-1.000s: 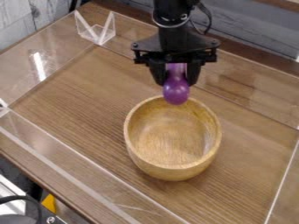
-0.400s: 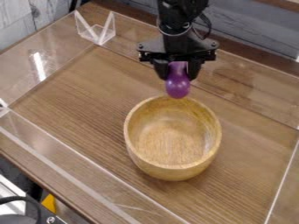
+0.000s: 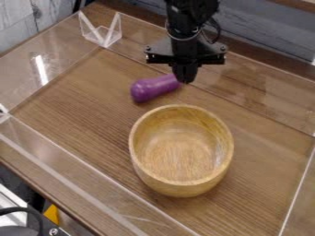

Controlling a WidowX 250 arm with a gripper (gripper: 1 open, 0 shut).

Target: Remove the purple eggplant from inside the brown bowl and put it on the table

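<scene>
Purple eggplant (image 3: 155,88) lies on the table (image 3: 76,100), left of the gripper (image 3: 186,69) in the view and beyond the brown bowl (image 3: 181,149), having dropped from under the fingertips where it hung upright earlier, while the gripper is closed with nothing in its grasp.

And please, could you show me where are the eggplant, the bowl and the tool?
Eggplant (image 3: 155,88): camera view, on the middle of its purple body.
Bowl (image 3: 181,152): camera view, on its bare inside bottom.
Tool (image 3: 185,77): camera view, between its fingertips.
</scene>
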